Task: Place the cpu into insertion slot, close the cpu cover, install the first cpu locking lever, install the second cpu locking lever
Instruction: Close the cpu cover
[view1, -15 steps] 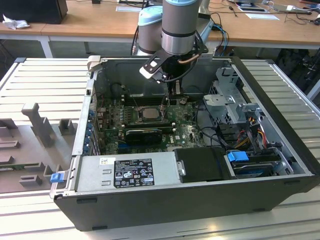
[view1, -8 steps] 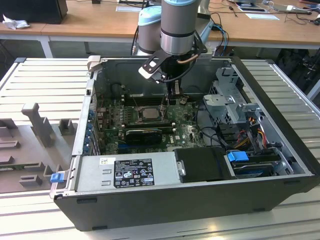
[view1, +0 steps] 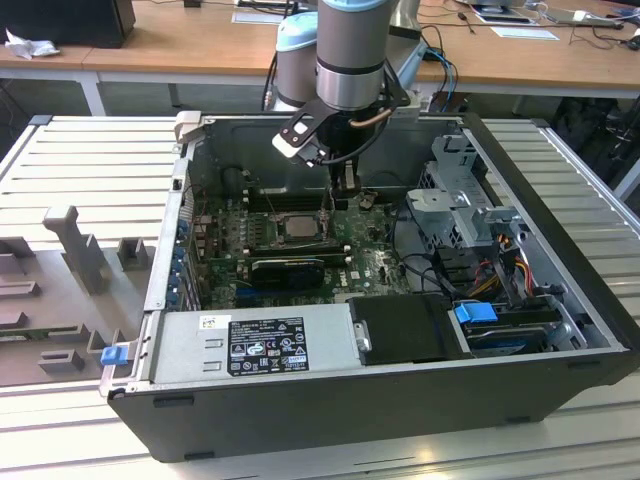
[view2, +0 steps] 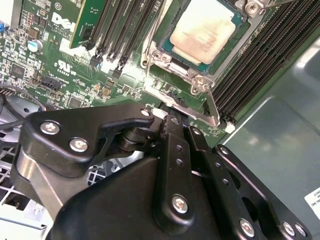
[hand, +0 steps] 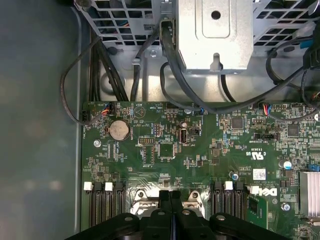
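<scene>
The cpu (view2: 205, 30), a pale silver-beige square, lies in the insertion slot (view1: 265, 231) on the green board inside the open computer case. The silvery cpu cover (view2: 199, 77) stands open at the chip's edge closest to the fingers. A thin metal locking lever (view2: 214, 107) runs along the socket's side by the memory slots. My gripper (view2: 175, 119) is shut, its black fingertips together just beside the open cover, with nothing visible between them. In the first wrist view the gripper (hand: 171, 194) sits between two silvery socket corners. In the exterior view the gripper (view1: 345, 195) hangs just to the right of the cpu (view1: 297, 226).
Black memory slots (view2: 125, 25) flank the socket on both sides. A black graphics card (view1: 288, 268) lies in front of it, and the power supply (view1: 250, 345) beyond that. A metal drive cage (view1: 465, 205) and black cables (hand: 165, 75) stand to the exterior view's right.
</scene>
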